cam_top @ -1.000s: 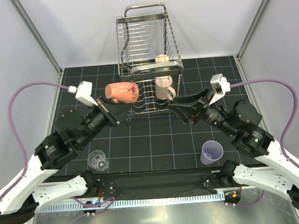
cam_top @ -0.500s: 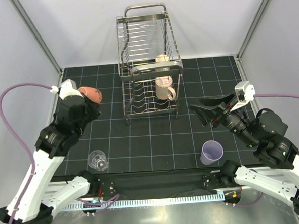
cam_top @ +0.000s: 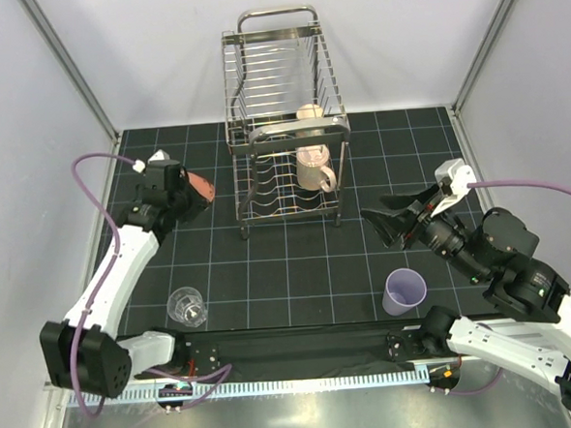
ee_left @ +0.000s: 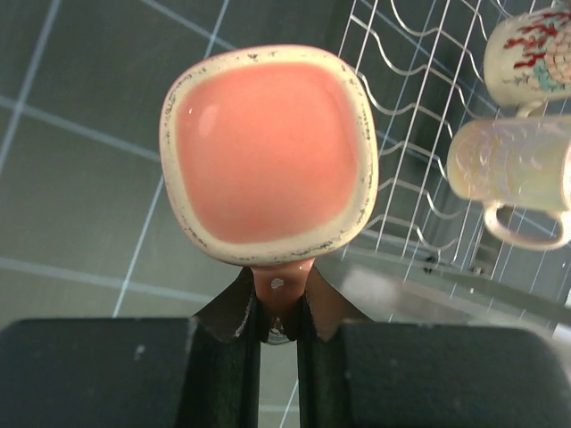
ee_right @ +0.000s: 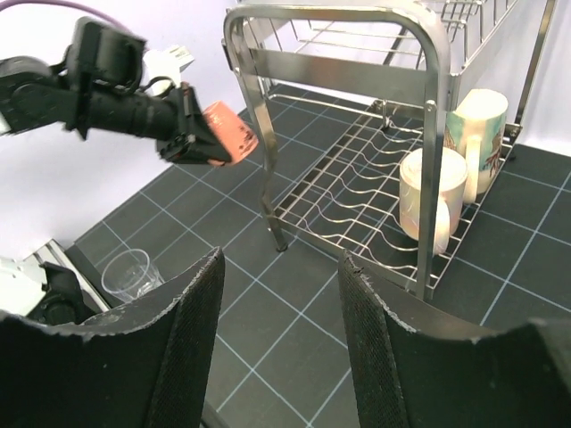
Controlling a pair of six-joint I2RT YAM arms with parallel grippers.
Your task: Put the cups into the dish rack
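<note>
Surface: black mat (cam_top: 289, 272) with a pale grid, enclosed by plain white walls (cam_top: 160, 57).

Dish rack (cam_top: 285, 132): two-tier steel wire with a looped top handle, upright at the far centre of the mat.

Patterned mug (ee_left: 535, 45) and pearly mug (ee_left: 513, 165): both on the rack's lower tier, right side, side by side.

Pinkish mug (ee_left: 268, 152): in the air just left of the rack, outside it, a pink cream-rimmed face towards the wrist camera.

Left gripper (ee_left: 278, 303): jaws clamped on the pinkish mug's handle.

Clear glass (cam_top: 186, 305): upright on the mat, near left, well apart from the rack.

Lavender tumbler (cam_top: 405, 289): upright, mouth up, near right.

Right gripper (ee_right: 278, 259): jaws apart, holding nothing, above the mat between tumbler and rack.
</note>
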